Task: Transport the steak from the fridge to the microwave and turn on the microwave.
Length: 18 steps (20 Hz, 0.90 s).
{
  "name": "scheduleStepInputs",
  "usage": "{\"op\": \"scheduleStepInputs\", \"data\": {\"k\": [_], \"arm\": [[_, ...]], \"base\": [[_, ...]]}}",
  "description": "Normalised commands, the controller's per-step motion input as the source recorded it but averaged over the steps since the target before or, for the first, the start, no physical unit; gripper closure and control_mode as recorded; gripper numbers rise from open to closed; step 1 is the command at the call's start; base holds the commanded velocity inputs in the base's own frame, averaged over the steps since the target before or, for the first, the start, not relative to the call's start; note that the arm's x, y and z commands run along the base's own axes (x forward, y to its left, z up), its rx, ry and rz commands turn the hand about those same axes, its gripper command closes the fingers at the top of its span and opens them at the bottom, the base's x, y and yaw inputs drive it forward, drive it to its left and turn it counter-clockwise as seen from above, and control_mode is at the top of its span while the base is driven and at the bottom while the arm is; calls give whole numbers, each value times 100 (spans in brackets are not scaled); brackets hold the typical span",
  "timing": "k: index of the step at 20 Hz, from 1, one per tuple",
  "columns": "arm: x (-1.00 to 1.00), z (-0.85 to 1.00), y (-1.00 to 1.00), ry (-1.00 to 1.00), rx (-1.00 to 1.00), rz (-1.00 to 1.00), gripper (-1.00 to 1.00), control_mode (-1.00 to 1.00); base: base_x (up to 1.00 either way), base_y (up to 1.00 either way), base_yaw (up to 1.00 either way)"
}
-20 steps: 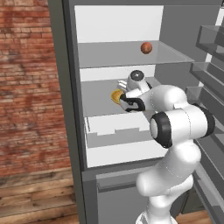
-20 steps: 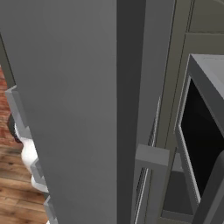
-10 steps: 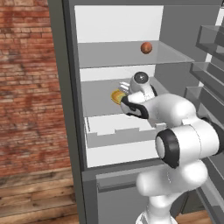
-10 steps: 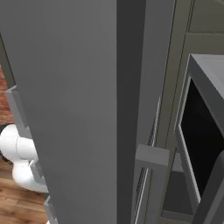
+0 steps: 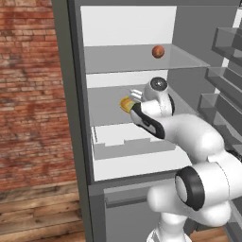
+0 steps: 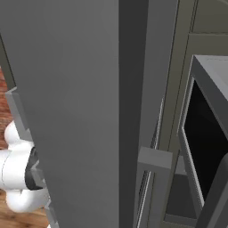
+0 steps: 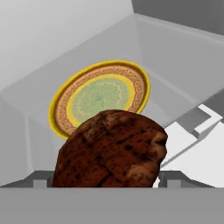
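In the hand view the steak (image 7: 111, 153), dark reddish-brown and lumpy, sits close up between my fingertips, so my gripper (image 7: 109, 180) is shut on it. It hangs just above a round yellow-rimmed plate (image 7: 100, 98) on a white shelf. From the left base view my gripper (image 5: 134, 100) reaches into the open fridge (image 5: 71, 118) at the middle shelf, right over the plate (image 5: 125, 104), and the hand hides the steak. The microwave (image 6: 205, 151) shows at the right of the right base view, with its dark window.
A smooth orange-brown ball (image 5: 158, 51) rests on the upper shelf. A pale drawer (image 5: 127, 142) sits below the plate's shelf. Door racks (image 5: 222, 94) line the right side. The fridge's open grey door blocks most of the right base view.
My elbow has swung down and to the right, towards the camera, and the wrist has shifted slightly right. The gripper stays at the plate on the middle shelf.
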Motion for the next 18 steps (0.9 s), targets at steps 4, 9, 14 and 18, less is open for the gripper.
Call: {"op": "scheduleStepInputs", "data": {"k": [4, 9, 14, 18], "arm": [[-45, 20, 14, 3, 0, 6, 100, -100], [-42, 14, 12, 2, 0, 8, 100, -100], [-38, 12, 8, 4, -1, 14, 100, -100], [-38, 14, 8, 8, -4, 15, 100, -100]], "base": [[0, 0, 0], [0, 0, 0], [0, 0, 0], [0, 0, 0]]}}
